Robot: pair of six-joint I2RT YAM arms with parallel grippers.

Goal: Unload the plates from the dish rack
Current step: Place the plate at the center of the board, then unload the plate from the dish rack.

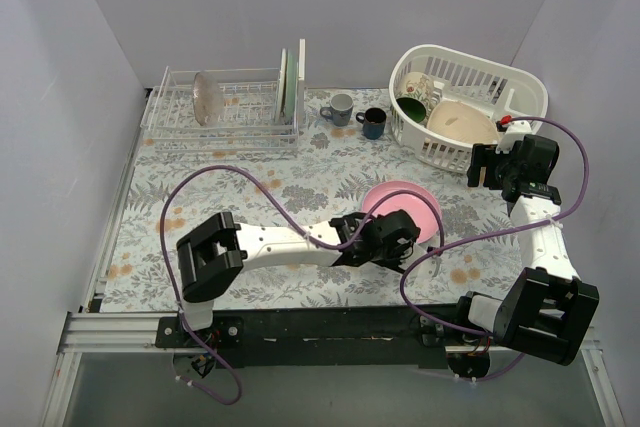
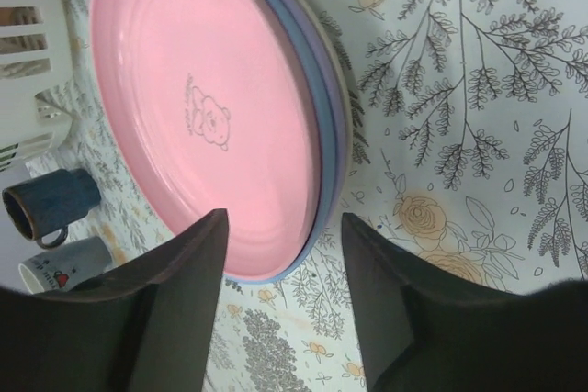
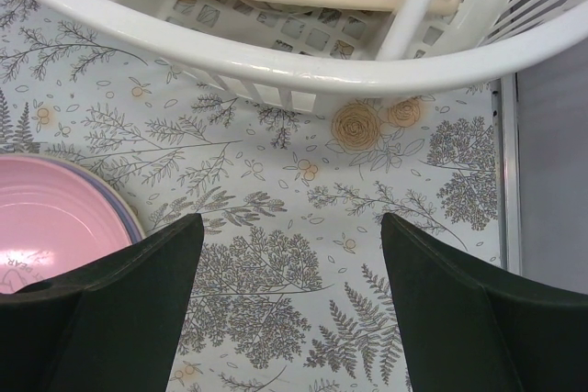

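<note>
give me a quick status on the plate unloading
Left end effector open at the pink plate stack; right end effector open, empty. Two plates left in the dish rack. Nothing blocking.

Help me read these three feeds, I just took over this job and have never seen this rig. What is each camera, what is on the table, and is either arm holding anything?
Two robot arms sit at the table's near edge. The wide picture looks down from above and behind them; the other two come from cameras on each wrist, with dark fingers at the bottom.

At the back left stands the white wire dish rack, with a mottled brown plate and a pale green plate upright in it. A stack topped by a pink plate lies on the flowered cloth. Behind it are a grey mug, a dark blue mug, and a white plastic basket.

The left tool is open over the near edge of the stack, gripping nothing. The right tool is open over bare cloth beside the basket, empty.
</note>
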